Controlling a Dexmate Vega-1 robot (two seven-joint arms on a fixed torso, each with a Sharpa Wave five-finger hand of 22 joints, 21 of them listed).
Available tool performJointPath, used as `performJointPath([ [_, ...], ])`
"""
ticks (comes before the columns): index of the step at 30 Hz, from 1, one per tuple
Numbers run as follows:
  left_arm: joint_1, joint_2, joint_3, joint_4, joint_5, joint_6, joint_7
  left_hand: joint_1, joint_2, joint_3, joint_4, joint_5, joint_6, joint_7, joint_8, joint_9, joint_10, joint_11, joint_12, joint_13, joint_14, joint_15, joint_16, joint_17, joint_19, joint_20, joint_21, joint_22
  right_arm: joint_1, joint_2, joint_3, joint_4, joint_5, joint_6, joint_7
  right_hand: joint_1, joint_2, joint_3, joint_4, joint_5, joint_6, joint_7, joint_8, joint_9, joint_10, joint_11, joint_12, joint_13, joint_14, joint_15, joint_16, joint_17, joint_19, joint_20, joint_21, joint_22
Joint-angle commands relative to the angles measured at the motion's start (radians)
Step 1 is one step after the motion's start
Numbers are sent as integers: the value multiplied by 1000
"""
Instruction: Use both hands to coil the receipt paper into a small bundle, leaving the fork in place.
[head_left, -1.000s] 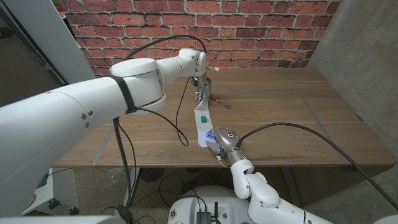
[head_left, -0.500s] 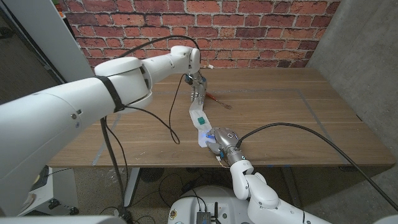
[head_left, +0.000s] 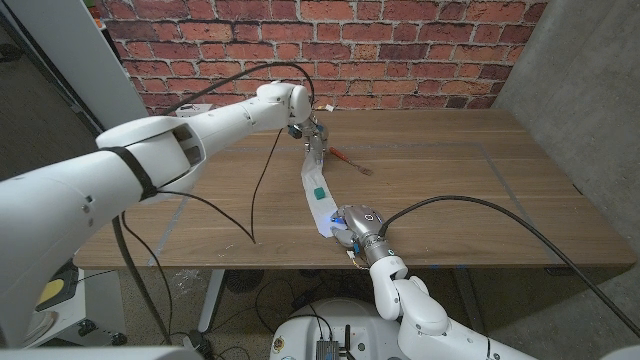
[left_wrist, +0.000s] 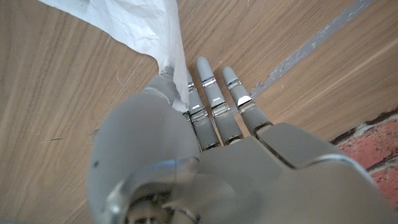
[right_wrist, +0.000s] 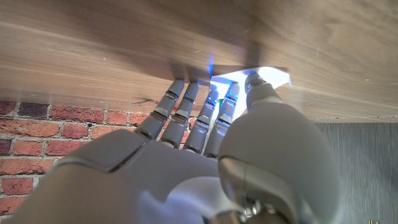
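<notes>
- Stretched as a long white strip of receipt paper (head_left: 318, 190) with a small green mark on it, running over the brown wooden table (head_left: 450, 190) from the far left hand down to the near edge.
- Held at its far end by the grey left hand (head_left: 315, 139), reached in from the left; in the left wrist view, pinched the crumpled white end (left_wrist: 146, 28) between thumb and fingers (left_wrist: 205, 93), the others straight and close together.
- Pressed at its near end under the grey right hand (head_left: 352, 228) at the table's near edge; in the right wrist view, fingers (right_wrist: 186, 112) laid side by side on the wood, thumb on the bright paper tip (right_wrist: 264, 76), blue light between them.
- Lay just right of the left hand, a slim red-handled fork (head_left: 350, 162), apart from the strip.
- Stood beyond the far edge, a red brick wall (head_left: 400, 50).
</notes>
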Motion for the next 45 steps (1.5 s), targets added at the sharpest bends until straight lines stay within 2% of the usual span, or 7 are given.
performJointPath([
  [1, 105, 97, -101, -298, 53, -83, 100, 16, 5, -5, 3, 1, 13, 0, -1, -1, 2, -10, 18, 67, -1, -124, 12, 14, 1, -5, 10, 5, 19, 1, -10, 22, -23, 50, -1, 39, -13, 12, -8, 6, 68, -19, 14, -1, -6, 13, -4, 5, 1, -155, 11, 16, -6, -11, -11, -1],
  [7, 136, 135, -123, -408, 113, -109, 85, 23, 2, -6, 4, 1, 25, -11, -4, -3, -14, -8, 33, 87, -15, -127, 4, 27, -10, -10, 16, 5, 30, 13, -3, 37, -26, 50, 11, 12, -19, 6, 15, 5, 27, -29, -21, -2, -110, 46, -47, 9, -62, -114, -4, 27, -70, 24, -45, -1],
  [10, 160, 165, -121, -497, 202, -96, 90, 26, -4, -8, 2, 2, 36, -14, -3, -5, -14, -10, 40, 94, -11, -129, 5, 33, -11, -15, 19, 5, 28, 20, 4, 44, -27, 46, -2, -16, -24, 1, 28, 7, -36, -10, -39, -1, -128, 57, -55, 7, -77, -106, -7, 28, -94, 40, -60, -1],
  [13, 187, 193, -118, -583, 310, -80, 89, 28, -8, -11, 2, 2, 42, -16, -3, -6, -17, -12, 46, 100, -10, -132, 6, 39, -14, -17, 22, 5, 27, 25, 7, 49, -30, 40, -11, -39, -20, -1, 39, 8, -40, 6, -33, 0, -88, 64, -37, 11, -62, -105, 2, 30, -104, 47, -69, 0],
  [17, 225, 216, -122, -665, 454, -58, 83, 27, -11, -13, 5, 4, 52, -19, -5, -9, -17, -16, 57, 110, -10, -138, 4, 47, -19, -24, 26, 4, 24, 38, 12, 56, -38, 18, -26, -43, -16, -5, 39, 7, -39, 14, -29, 1, -53, 69, -19, 17, -34, -115, 30, 48, -106, 53, -75, 0],
  [26, 287, 235, -189, -721, 498, -142, 51, 25, -14, -15, 7, 6, 62, -19, -9, -12, -24, -21, 69, 124, -11, -140, -4, 56, -28, -27, 32, 3, 36, 44, 10, 51, -57, -39, 0, -50, -15, -8, 36, 7, 1, 37, -14, 2, 30, 88, 21, 29, 6, -119, 64, 65, -90, 59, -78, 1],
  [45, 438, 320, -325, -897, 546, -343, 68, 33, -18, -17, 5, 10, 65, -22, -24, -17, -29, -31, 89, 141, -5, -147, -10, 79, -34, -35, 48, 0, 90, 47, -36, 55, -105, -108, 96, -27, -26, -8, 14, 9, 37, 38, -11, 2, 60, 76, 40, 42, 33, -141, 100, 92, -88, 56, -88, 1],
])
